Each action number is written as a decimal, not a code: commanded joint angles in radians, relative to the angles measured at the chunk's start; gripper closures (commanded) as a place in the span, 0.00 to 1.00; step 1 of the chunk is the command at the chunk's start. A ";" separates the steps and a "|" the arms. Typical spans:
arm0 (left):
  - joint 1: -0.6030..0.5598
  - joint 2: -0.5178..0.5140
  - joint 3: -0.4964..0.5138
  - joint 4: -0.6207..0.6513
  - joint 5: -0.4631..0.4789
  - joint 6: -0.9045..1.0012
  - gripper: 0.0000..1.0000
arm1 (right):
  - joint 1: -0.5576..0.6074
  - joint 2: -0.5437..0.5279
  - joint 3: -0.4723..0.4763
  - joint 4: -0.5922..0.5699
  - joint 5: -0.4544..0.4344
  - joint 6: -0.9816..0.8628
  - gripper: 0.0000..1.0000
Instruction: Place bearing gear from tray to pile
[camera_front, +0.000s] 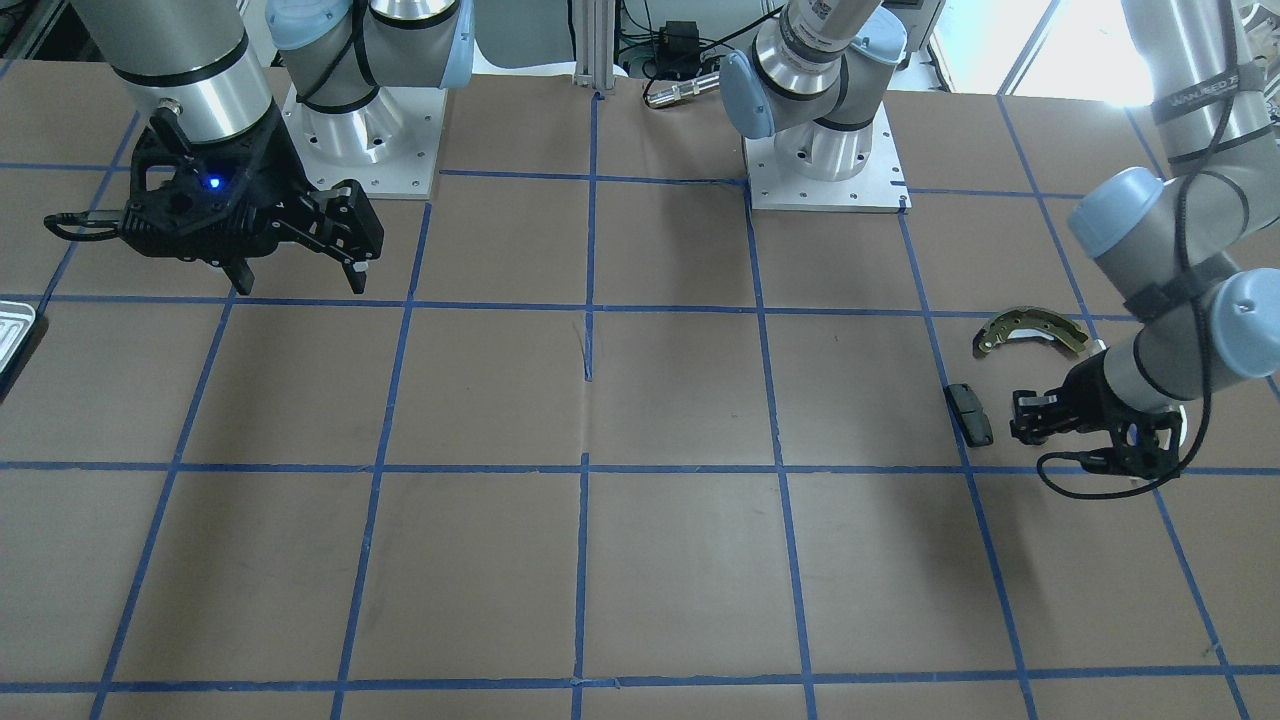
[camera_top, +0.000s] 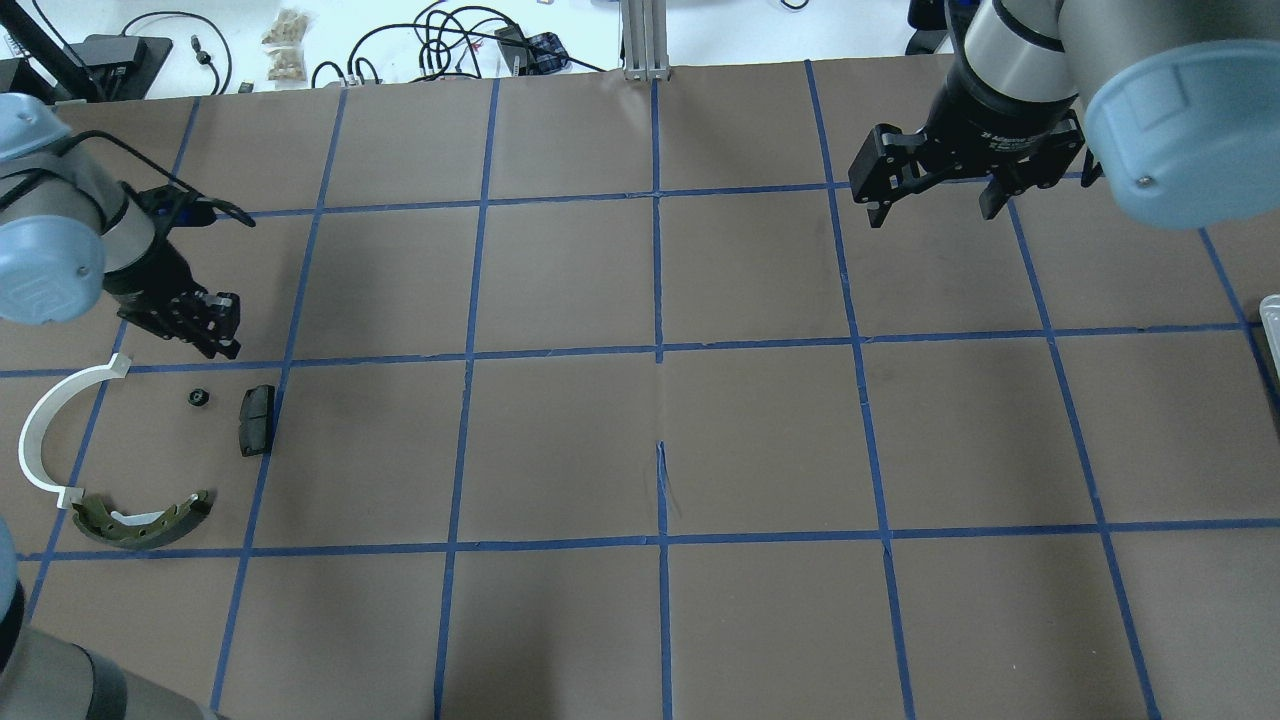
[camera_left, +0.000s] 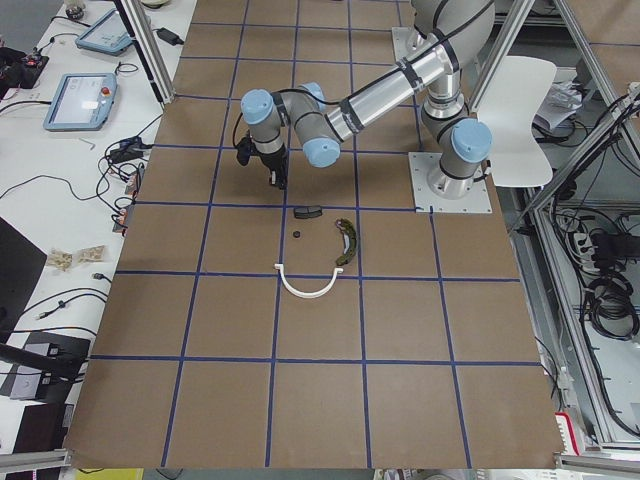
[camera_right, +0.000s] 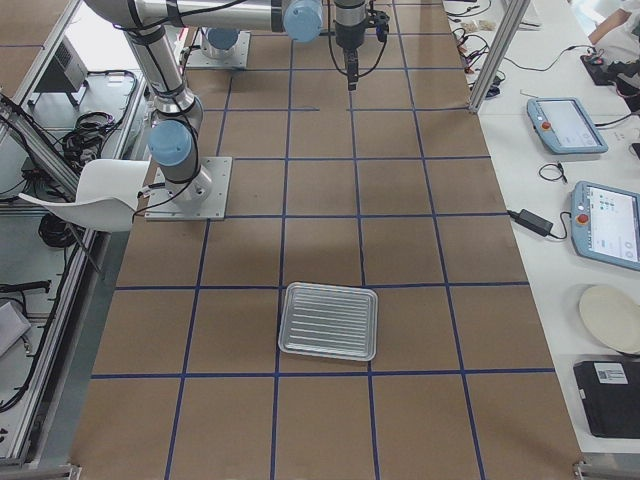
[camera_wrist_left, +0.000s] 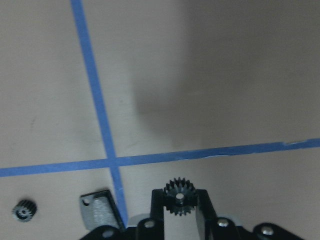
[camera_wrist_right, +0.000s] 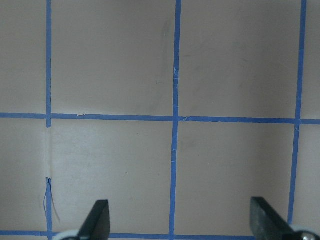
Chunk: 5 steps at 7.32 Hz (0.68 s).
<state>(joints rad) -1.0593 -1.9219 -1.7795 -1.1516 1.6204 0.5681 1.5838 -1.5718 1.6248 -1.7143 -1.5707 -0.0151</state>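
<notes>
My left gripper is shut on a small black bearing gear, held between its fingertips just above the table at the pile's edge. The pile holds a second black gear, a dark pad, a white plastic arc and an olive-brass brake shoe. The silver tray lies far off at the table's right end, and nothing shows on it. My right gripper is open and empty, high over bare table.
Blue tape lines grid the brown table. The two square metal base plates stand at the robot's side. Cables and clutter lie beyond the far edge. Tablets sit on a side bench.
</notes>
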 joint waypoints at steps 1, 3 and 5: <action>0.091 -0.022 -0.011 0.056 0.001 0.114 1.00 | 0.004 -0.010 0.001 0.004 -0.005 0.004 0.00; 0.096 -0.052 -0.008 0.081 0.000 0.131 1.00 | 0.001 -0.011 0.003 0.005 -0.002 0.004 0.00; 0.114 -0.072 -0.011 0.090 0.000 0.136 1.00 | 0.001 -0.011 0.003 0.005 -0.002 0.003 0.00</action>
<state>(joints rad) -0.9579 -1.9804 -1.7889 -1.0671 1.6208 0.7003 1.5847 -1.5826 1.6273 -1.7089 -1.5722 -0.0110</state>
